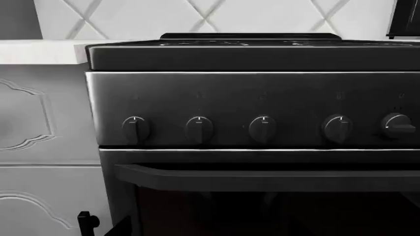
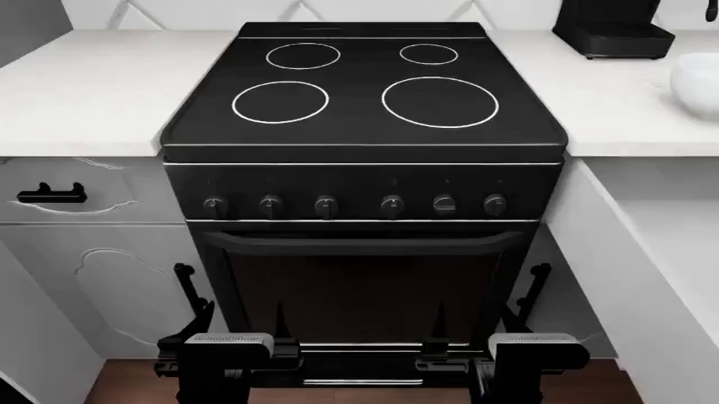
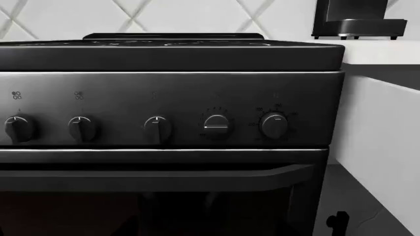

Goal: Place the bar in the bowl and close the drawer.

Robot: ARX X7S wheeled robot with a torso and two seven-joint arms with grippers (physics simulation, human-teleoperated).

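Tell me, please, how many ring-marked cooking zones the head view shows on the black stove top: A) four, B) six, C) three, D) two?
A: the stove top carries four white rings, two larger ones at the front and two smaller ones at the back.

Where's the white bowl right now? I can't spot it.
Only the rounded edge of the glossy white bowl shows in the head view, cut off at the far right on the white countertop, right of the black stove and in front of the black appliance.

black stove (image 2: 362, 126) (white rings), white bowl (image 2: 699, 82)
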